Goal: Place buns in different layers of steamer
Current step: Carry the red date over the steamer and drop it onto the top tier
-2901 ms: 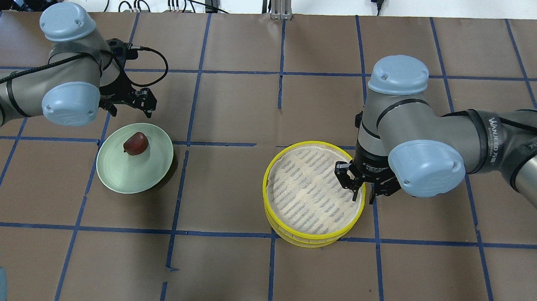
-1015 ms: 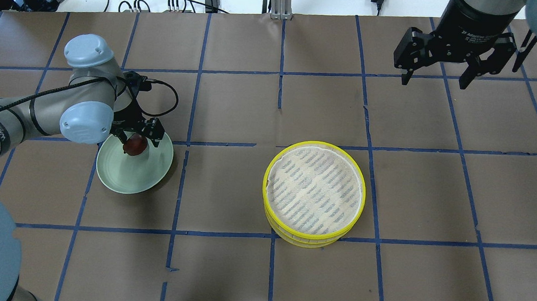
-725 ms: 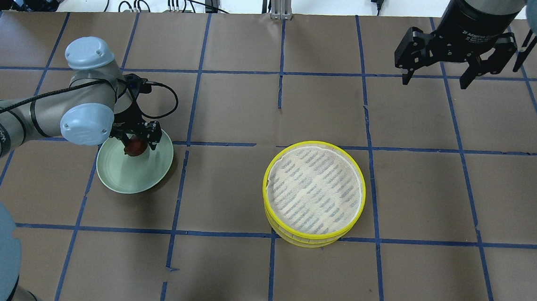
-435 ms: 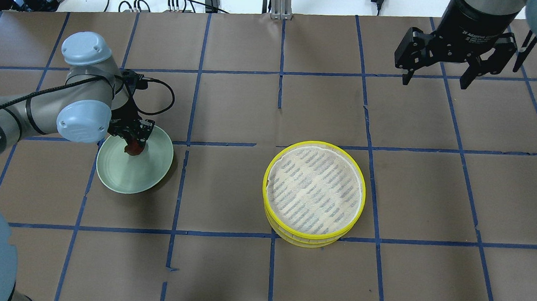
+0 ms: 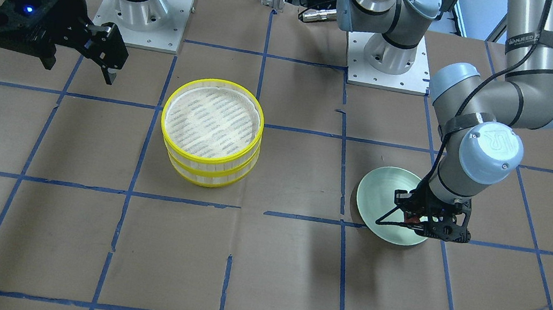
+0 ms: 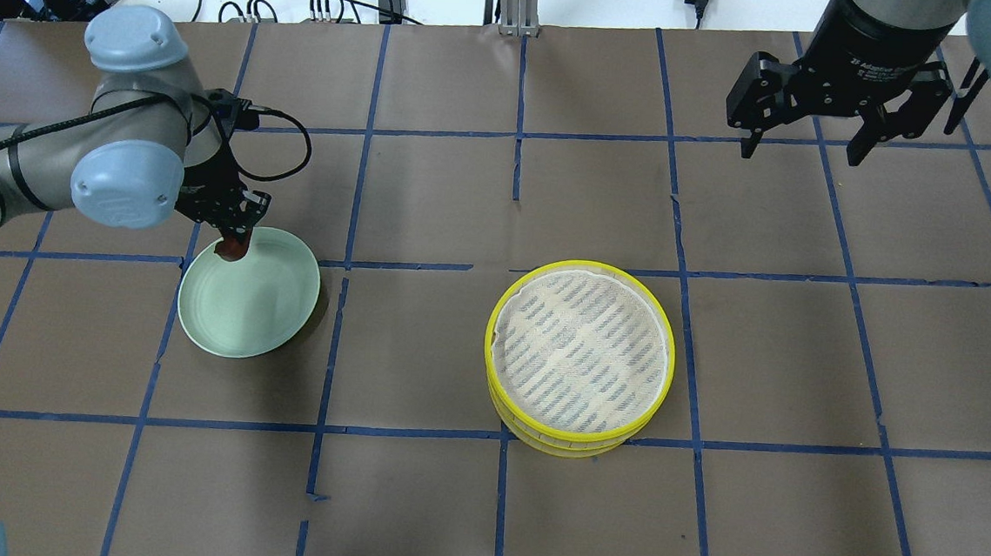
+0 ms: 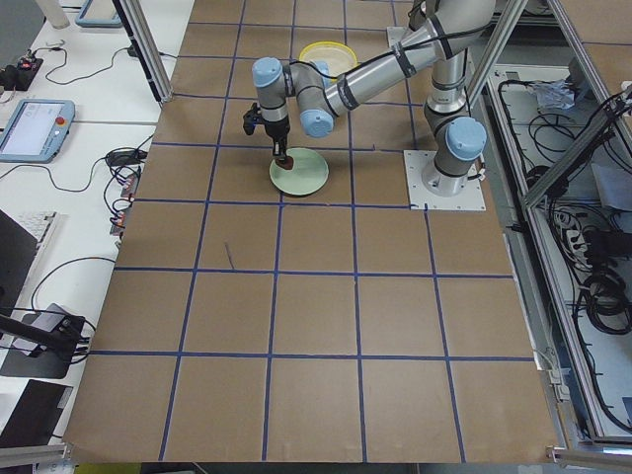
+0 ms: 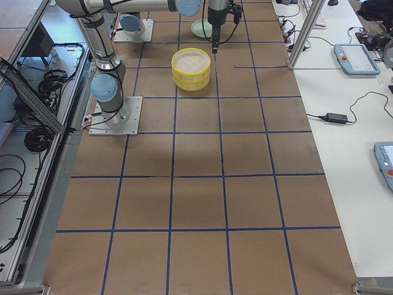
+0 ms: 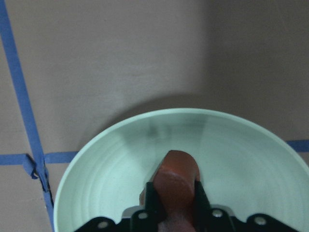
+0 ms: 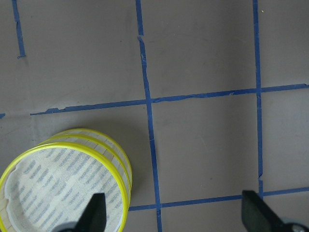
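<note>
Over green plate (image 6: 259,318), left gripper (image 6: 234,232) clamped on reddish-brown bun (image 9: 176,180), right gripper (image 6: 798,153) apart, arm band (image 5: 534,41) reading WANJEED

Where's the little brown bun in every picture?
Front-facing: brown bun right of centre, over the right part of the green plate.
Overhead: left side, at the plate's upper-left rim.
Exterior left: upper middle, at the plate's left side.
Exterior right: too small to make out.
Left wrist: bottom centre, over the plate.
Right wrist: not in it.
Shared landmark: the green plate.
</note>
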Controlling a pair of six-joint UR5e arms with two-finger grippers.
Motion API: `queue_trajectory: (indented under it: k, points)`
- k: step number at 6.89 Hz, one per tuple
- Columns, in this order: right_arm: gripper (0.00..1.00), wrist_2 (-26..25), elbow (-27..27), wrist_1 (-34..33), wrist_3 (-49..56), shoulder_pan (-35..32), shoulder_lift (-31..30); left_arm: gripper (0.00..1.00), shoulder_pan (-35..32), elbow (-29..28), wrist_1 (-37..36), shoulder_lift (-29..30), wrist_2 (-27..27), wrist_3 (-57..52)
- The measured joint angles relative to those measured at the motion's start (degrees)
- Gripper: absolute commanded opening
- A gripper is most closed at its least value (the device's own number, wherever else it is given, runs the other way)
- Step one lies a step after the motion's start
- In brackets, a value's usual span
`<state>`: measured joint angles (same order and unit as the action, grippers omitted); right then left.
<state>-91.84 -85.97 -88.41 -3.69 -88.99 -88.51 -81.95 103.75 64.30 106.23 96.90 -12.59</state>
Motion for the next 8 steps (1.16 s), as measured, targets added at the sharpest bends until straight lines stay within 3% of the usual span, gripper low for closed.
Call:
queue_trajectory:
  k: [2, 4, 6, 7, 8]
  points:
    - [1.0, -0.2, 0.0, 0.0, 0.0, 0.3, 0.1, 0.09, -10.1, -2.9, 4.0, -1.9, -3.8, 7.6]
    - [1.0, -0.1, 0.4, 0.3, 0.1, 1.8, 0.0, 0.1, -22.6, -5.2, 4.3, -1.7, -14.2, 23.3]
    - [1.0, 1.4, 0.3, 2.8, 0.2, 1.9, -0.1, 0.13, -30.0, -6.6, 4.1, -0.8, -22.4, 33.8]
    - [1.0, 2.6, 0.2, 4.6, 0.2, 1.9, -0.4, 0.34, -32.0, -6.9, 4.1, -0.6, -24.9, 37.0]
    - [1.0, 3.1, 0.2, 5.4, 0.2, 1.8, -0.6, 0.89, -33.3, -6.7, 4.1, -0.4, -25.9, 38.9]
